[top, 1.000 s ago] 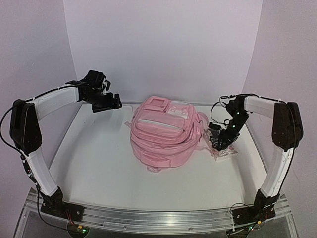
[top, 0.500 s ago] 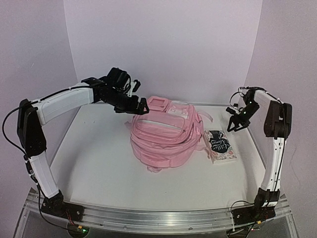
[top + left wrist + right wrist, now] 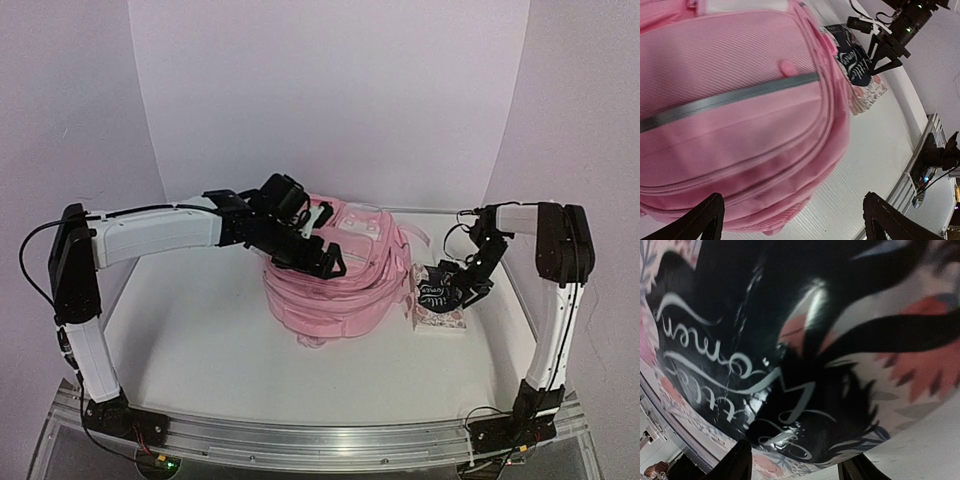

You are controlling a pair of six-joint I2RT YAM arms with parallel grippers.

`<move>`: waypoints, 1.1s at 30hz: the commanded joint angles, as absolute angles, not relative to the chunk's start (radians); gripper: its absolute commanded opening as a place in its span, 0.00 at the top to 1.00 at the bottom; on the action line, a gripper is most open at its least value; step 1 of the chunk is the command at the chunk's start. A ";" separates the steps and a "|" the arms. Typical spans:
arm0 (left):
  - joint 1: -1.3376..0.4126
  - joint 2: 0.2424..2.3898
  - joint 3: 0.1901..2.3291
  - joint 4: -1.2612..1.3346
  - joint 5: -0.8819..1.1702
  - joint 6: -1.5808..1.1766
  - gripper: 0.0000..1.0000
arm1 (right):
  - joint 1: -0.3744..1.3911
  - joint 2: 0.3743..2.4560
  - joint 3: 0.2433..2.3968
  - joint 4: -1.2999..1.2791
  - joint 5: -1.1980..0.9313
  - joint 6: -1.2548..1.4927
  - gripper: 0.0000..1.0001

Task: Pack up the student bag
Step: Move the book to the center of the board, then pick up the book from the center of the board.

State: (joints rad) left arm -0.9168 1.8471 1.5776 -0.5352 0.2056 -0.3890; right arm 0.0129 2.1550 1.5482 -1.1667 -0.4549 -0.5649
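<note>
The student bag (image 3: pixel 345 290) is a large pink backpack lying in the middle of the white table. It fills the left wrist view, showing its grey reflective strip (image 3: pixel 730 102) and zip seams. My left gripper (image 3: pixel 325 258) hovers open over the bag's front, with nothing between its jaws (image 3: pixel 795 227). To the right of the bag lies a book (image 3: pixel 438 305) with a black and floral cover (image 3: pixel 860 65). My right gripper (image 3: pixel 458 288) is low over it. Its jaws (image 3: pixel 795 470) stand apart just above the cover (image 3: pixel 790 365).
The white table (image 3: pixel 200 330) has a raised wall behind and on both sides. A metal rail (image 3: pixel 320 435) with the arm bases runs along the near edge. A bag strap (image 3: pixel 420 238) lies behind the book.
My left arm has swung from the back left corner to over the bag. My right gripper lifted off the book, moved back, and has come down over it again.
</note>
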 commanded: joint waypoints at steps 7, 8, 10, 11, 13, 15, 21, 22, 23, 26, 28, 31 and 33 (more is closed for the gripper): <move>-1.123 2.033 1.711 -0.354 0.102 -0.659 0.13 | 0.103 1.823 1.268 -1.124 -0.559 -0.420 0.42; -1.136 2.057 1.733 -0.355 0.093 -0.684 0.13 | 0.087 1.799 1.275 -1.114 -0.570 -0.399 0.40; -1.154 2.109 1.806 -0.384 0.067 -0.722 0.13 | 0.049 1.793 1.338 -1.111 -0.579 -0.360 0.36; -1.159 2.128 1.829 -0.387 0.060 -0.736 0.13 | 0.031 1.797 1.368 -1.111 -0.584 -0.339 0.34; -1.169 2.164 1.885 -0.376 0.035 -0.756 0.12 | 0.009 1.812 1.423 -1.109 -0.590 -0.303 0.31; -1.171 2.218 1.938 -0.377 0.026 -0.785 0.11 | -0.017 1.826 1.437 -1.097 -0.586 -0.265 0.29; -1.171 2.420 2.157 -0.458 0.027 -0.882 0.10 | -0.029 1.888 1.448 -1.010 -0.586 -0.202 0.24; -1.171 2.442 2.180 -0.483 0.016 -0.906 0.10 | -0.029 1.906 1.468 -0.992 -0.571 -0.214 0.22; -1.171 2.455 2.190 -0.498 0.010 -0.933 0.09 | -0.029 1.929 1.495 -0.978 -0.557 -0.230 0.20; -1.171 2.453 2.153 -0.500 -0.035 -0.998 0.09 | -0.029 2.017 1.612 -0.968 -0.540 -0.279 0.15; -1.177 2.434 2.101 -0.477 -0.046 -1.020 0.08 | -0.029 2.070 1.677 -0.970 -0.536 -0.299 0.14; -1.185 2.418 2.045 -0.460 -0.064 -1.035 0.04 | -0.028 2.132 1.741 -0.970 -0.524 -0.324 0.07; -1.182 2.418 2.016 -0.444 -0.058 -1.049 0.03 | -0.028 2.175 1.767 -0.978 -0.532 -0.351 0.07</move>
